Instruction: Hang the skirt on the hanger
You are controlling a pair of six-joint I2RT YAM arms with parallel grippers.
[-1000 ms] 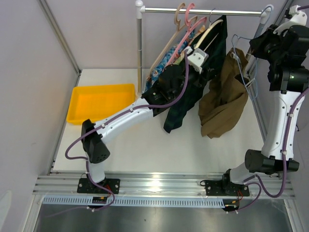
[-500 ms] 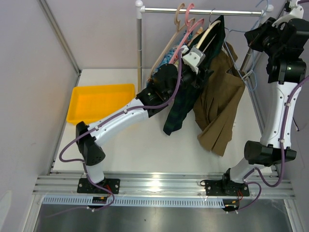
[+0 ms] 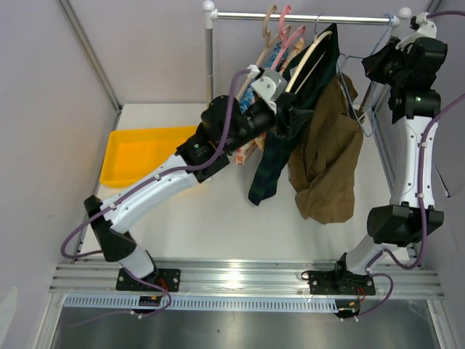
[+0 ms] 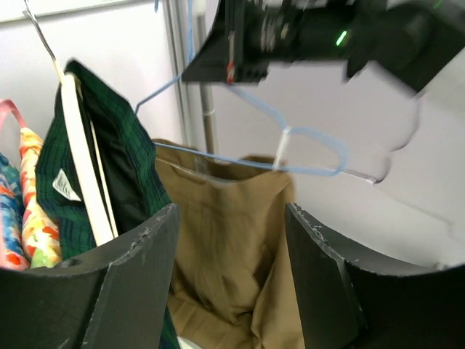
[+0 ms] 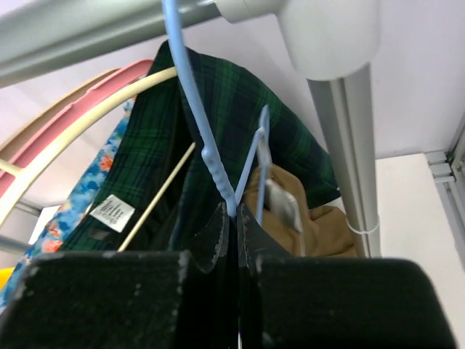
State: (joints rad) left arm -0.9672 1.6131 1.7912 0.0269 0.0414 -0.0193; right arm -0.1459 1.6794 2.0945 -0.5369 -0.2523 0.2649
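Now that the right pincer [image 5: 234, 218], clamped on the hanger [image 5: 208, 156], has lowered, the skirt [image 3: 323, 163] hangs beneath it, apparently mounted; left pincer [image 4: 229, 251] gapes empty.

Top camera looks down from behind the robot toward the rail [image 3: 305, 17]. Left wrist camera closely faces the skirt [image 4: 225, 247] and hanger [image 4: 287, 132]; right wrist camera looks up that same hanger.
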